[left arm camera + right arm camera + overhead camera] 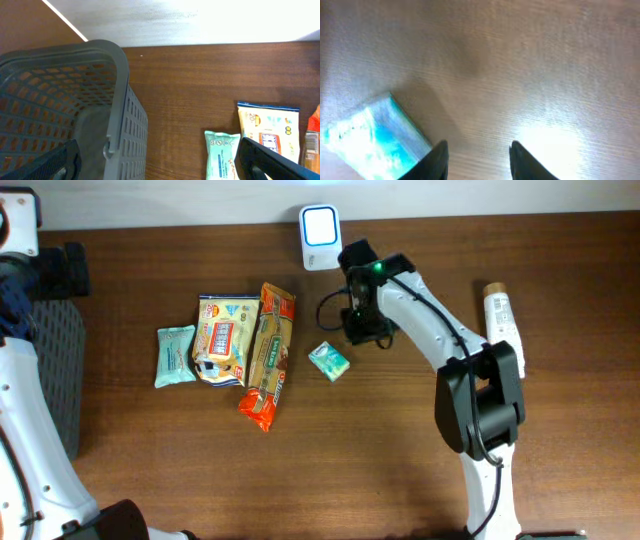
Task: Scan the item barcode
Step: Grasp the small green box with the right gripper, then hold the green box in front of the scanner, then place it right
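At the table's (pixel 380 465) far edge, centre, you see the scanner (pixel 319 237), a white unit with a lit face.

Right gripper (pixel 362 330): it hangs just in front of the scanner, over bare wood. Your right wrist view shows its two dark fingers (pixel 436 161) apart, with only tabletop between them; nothing is held.

Box (pixel 328 361): small, teal and white, lying flat and turned at an angle on the table just beside the right gripper, on the side toward the packs. In the right wrist view it sits at lower left, outside the fingers and clear of them. It is too blurred for you to read any print or find a barcode.

Packs, left of the box:
- Orange pack (pixel 268 355): long and slightly tilted.
- Yellow bag (pixel 222 340): touching the orange pack's left side.
- Green pouch (pixel 175 355): pale, just beside the bag at the end of the row.

Tube (pixel 499 310): white, lying near the table's right edge, beyond the right arm and well apart from the box.

Basket (pixel 117 75): grey, perforated, at the table's left edge.

Left gripper (pixel 160 150): your left wrist view looks down past its fingers (pixel 272 160) onto the basket's rim and wall. The fingers stand wide apart, with nothing held between them. The pouch and bag show at lower right of that view.
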You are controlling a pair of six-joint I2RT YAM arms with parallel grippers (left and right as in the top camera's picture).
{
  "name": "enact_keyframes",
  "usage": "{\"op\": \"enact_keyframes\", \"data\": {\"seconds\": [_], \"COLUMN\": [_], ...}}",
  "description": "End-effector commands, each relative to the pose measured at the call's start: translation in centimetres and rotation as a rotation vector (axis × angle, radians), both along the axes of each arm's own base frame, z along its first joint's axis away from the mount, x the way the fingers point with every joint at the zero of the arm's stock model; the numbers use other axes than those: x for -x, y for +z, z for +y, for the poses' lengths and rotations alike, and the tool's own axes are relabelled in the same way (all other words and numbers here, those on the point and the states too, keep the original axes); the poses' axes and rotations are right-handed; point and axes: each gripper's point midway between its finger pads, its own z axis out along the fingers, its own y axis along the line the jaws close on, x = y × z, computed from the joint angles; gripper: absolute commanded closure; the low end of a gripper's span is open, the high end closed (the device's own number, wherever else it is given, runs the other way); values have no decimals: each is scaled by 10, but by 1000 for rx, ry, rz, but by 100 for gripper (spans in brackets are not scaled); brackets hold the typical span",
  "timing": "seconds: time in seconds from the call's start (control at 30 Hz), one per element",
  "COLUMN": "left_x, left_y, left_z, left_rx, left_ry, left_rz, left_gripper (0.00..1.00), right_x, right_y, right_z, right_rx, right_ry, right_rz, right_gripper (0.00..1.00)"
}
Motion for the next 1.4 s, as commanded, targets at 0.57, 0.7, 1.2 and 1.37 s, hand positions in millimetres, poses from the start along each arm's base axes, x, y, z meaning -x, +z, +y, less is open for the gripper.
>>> {"op": "enact_keyframes", "data": {"seconds": [0.57,0.7,1.2,1.37], "left_x": [2,2,2,2], "left_y": [10,10,10,10], "left_z": [-1,-1,-1,-1], "left_rx": [-15,-15,-15,-15], "left_ry": [-9,-9,-9,-9], "left_rz": [-21,-21,-21,-21], "left_gripper": [1,1,1,1], "right_x": [46,46,-35,-106], "right_y": [43,178,204,239], "right_z": [64,46,8,9], "right_rx": [-886,-1302,-261,-55], "right_ry": [227,312,-17,92], "right_rz": [179,8,-528,-751], "right_gripper": [96,96,96,96]}}
